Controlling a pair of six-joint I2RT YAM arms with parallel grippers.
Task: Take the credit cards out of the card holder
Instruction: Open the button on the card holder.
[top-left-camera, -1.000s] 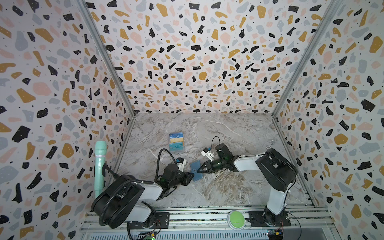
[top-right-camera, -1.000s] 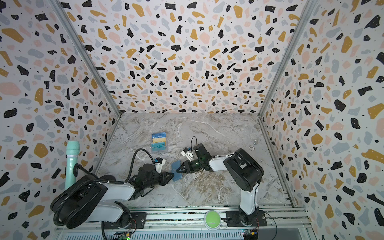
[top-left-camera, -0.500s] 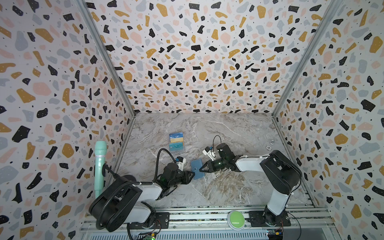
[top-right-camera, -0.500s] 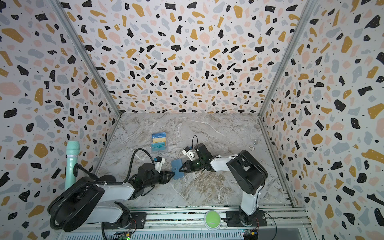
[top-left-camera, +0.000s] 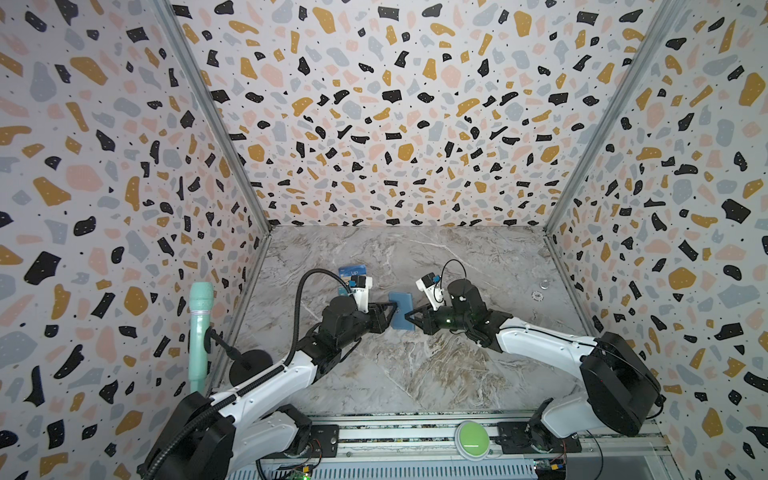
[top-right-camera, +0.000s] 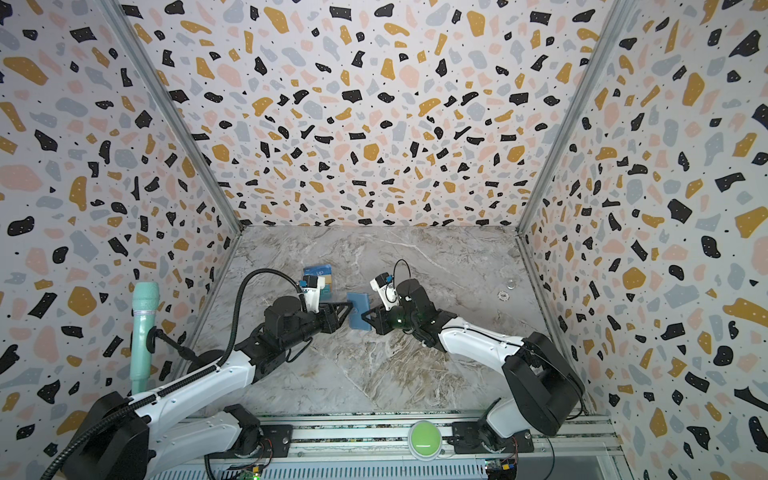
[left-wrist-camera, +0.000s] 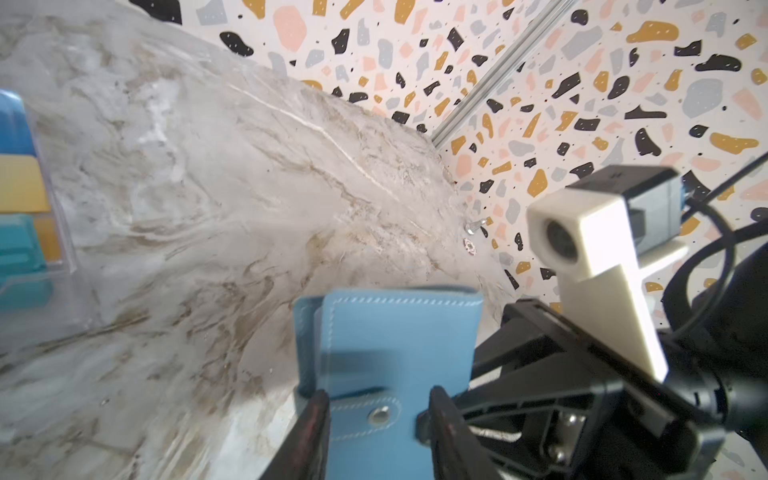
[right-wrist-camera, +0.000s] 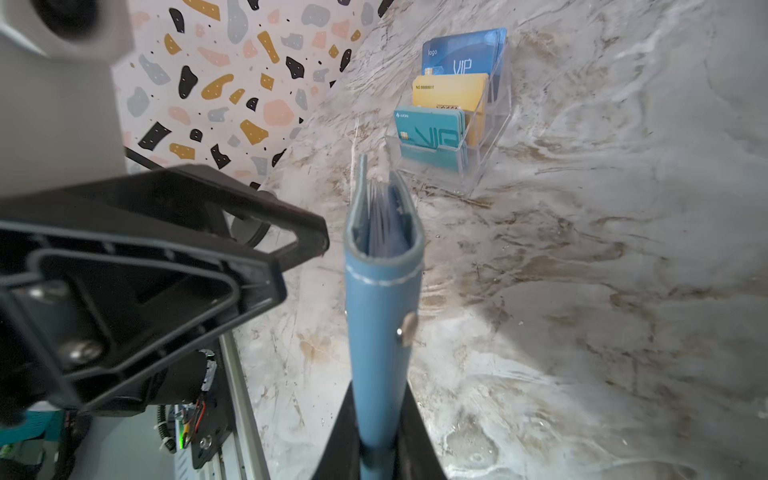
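right gripper (top-left-camera: 409, 314), jaws pinching the card holder (right-wrist-camera: 382, 291) by its edge; left gripper (left-wrist-camera: 378, 403), jaws part open astride the snap tab (left-wrist-camera: 365, 415): close on the tab alone, then peel left.

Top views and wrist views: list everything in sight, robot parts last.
table: one, grey marble
card holder: one, dusty blue, folded, mid-table between the grippers
case: one, clear, back left of table
cards: three stacks, blue, yellow, teal, in the case
microphone: one, mint green, table's left edge
button: one, green, front centre
small bits: two, silvery and white-red, table's right side
left gripper: black, open, astride the card holder's snap tab
right gripper: black, shut on card holder
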